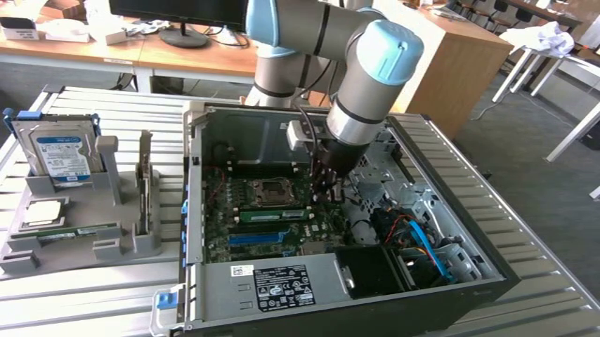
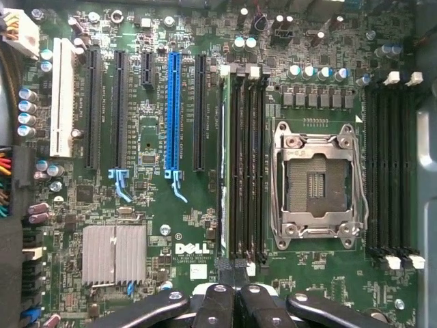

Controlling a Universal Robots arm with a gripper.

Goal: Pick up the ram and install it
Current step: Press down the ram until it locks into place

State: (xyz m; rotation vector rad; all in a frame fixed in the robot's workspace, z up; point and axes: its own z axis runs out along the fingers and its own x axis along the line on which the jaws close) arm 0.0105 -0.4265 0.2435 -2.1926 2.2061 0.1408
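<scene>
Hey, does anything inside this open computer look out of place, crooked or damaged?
Nothing looks spilled, broken or askew. The one thing that stands out is the CPU socket on the motherboard: it sits bare, with no cooler over it.

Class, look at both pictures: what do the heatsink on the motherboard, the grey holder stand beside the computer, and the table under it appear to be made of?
Heatsink: likely bare aluminium, going by its matt silver, ribbed fins.
Holder stand: probably plastic; it is uniform matt grey with blocky moulded or printed shapes.
Table: seemingly metal, perhaps aluminium profiles; it shows pale, faintly shiny parallel slats with grooves between.
</scene>
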